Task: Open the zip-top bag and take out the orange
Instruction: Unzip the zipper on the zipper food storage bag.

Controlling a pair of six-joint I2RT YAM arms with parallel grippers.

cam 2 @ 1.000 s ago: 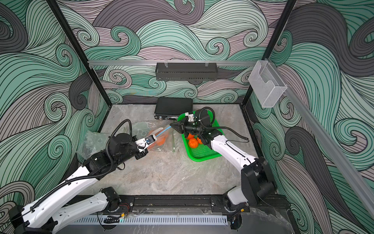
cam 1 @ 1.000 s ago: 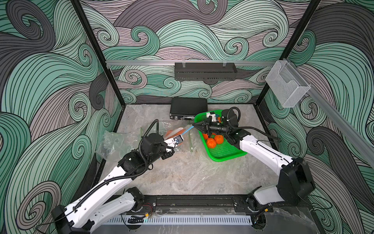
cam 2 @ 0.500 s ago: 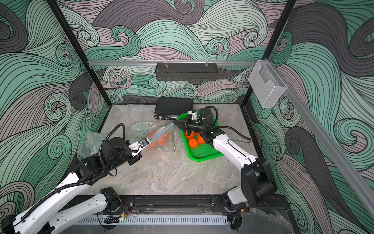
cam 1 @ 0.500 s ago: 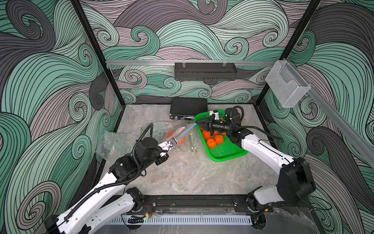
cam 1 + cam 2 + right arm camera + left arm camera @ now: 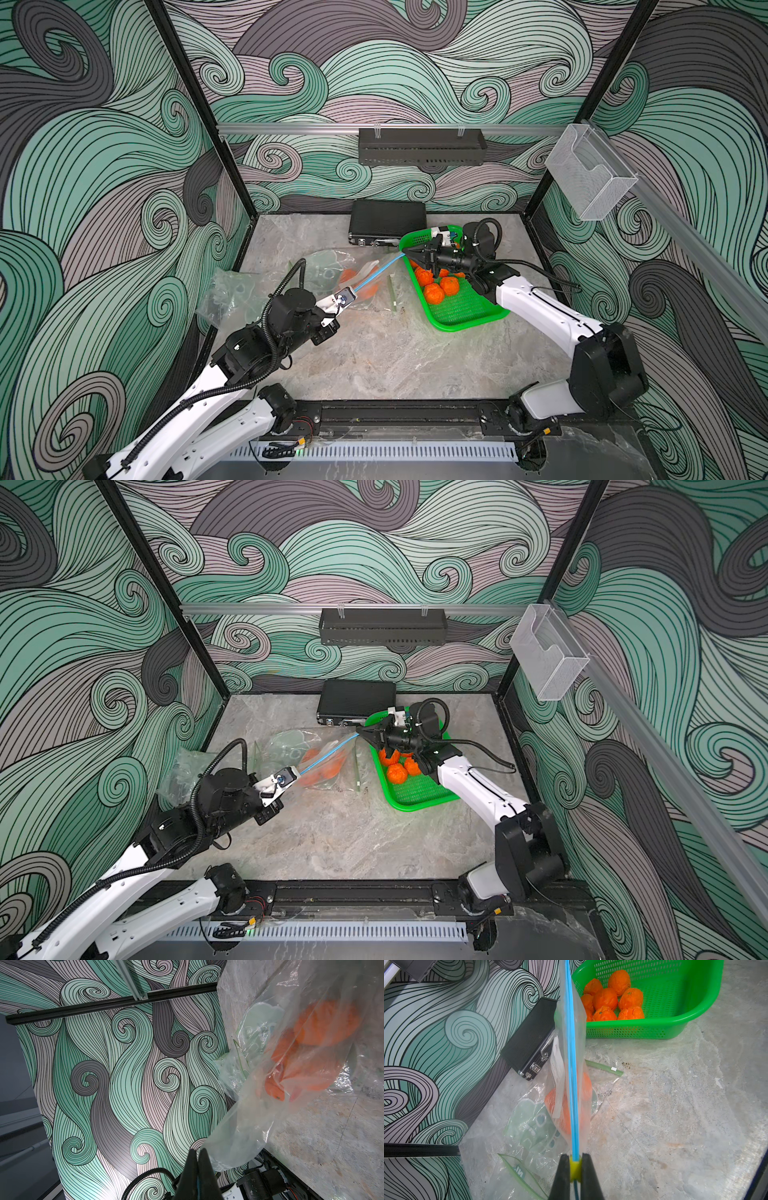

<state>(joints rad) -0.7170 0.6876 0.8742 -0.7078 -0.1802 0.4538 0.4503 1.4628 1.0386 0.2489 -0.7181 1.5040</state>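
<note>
Above the table's [image 5: 395, 365] middle, the left gripper [image 5: 575, 1164] pinches the yellow slider [image 5: 574, 1168] and the right gripper [image 5: 197, 1152] clamps the zip-top bag [image 5: 249, 1122] by its opposite corner. The taut zip [image 5: 572, 1064] likely lets the slider run.

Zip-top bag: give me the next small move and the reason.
Probably draw the yellow slider a little farther from the right gripper. The left gripper is shut on the slider, the right gripper pinches the bag's far corner, the blue zip track runs taut between them and looks open, and the orange sits inside.
</note>
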